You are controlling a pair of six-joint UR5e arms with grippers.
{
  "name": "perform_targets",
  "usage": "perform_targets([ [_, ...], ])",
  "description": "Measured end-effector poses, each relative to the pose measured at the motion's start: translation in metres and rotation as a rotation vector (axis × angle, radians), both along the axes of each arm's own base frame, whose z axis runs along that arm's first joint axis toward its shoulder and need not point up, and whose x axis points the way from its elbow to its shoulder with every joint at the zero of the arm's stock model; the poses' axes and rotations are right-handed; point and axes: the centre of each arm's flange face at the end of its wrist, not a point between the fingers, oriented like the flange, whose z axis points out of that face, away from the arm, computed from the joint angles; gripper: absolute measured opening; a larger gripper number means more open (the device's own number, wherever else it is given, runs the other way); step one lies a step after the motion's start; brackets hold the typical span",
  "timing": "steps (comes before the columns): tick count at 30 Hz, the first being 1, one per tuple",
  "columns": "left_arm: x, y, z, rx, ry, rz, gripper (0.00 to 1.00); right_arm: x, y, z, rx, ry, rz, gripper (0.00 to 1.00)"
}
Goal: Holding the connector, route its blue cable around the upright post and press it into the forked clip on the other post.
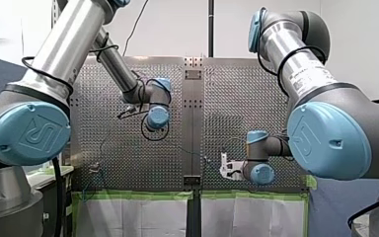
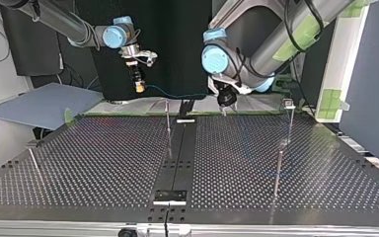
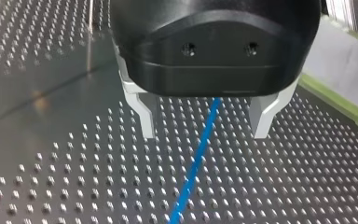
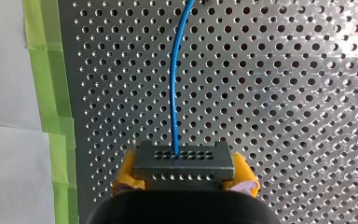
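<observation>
My right gripper (image 4: 182,181) pinches the connector (image 4: 182,158) near the green tape (image 4: 46,70) at the table (image 4: 284,93) edge, while the blue cable (image 4: 176,79) runs between my left gripper's (image 3: 205,135) spread fingers.

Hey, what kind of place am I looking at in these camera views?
Most likely a robotics lab test bench: my left arm and my right arm reach over a perforated metal table, its edge marked with green tape, with thin upright posts standing on it.
</observation>
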Motion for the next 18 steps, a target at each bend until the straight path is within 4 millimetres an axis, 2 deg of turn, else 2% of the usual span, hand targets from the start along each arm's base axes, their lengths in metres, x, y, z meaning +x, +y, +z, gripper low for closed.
perform_targets([
  [18, -0.021, -0.028, -0.008, -0.13, 0.03, -0.122, 0.98, 0.0, 0.001, 0.0, 0.001, 0.0, 0.001, 0.0],
])
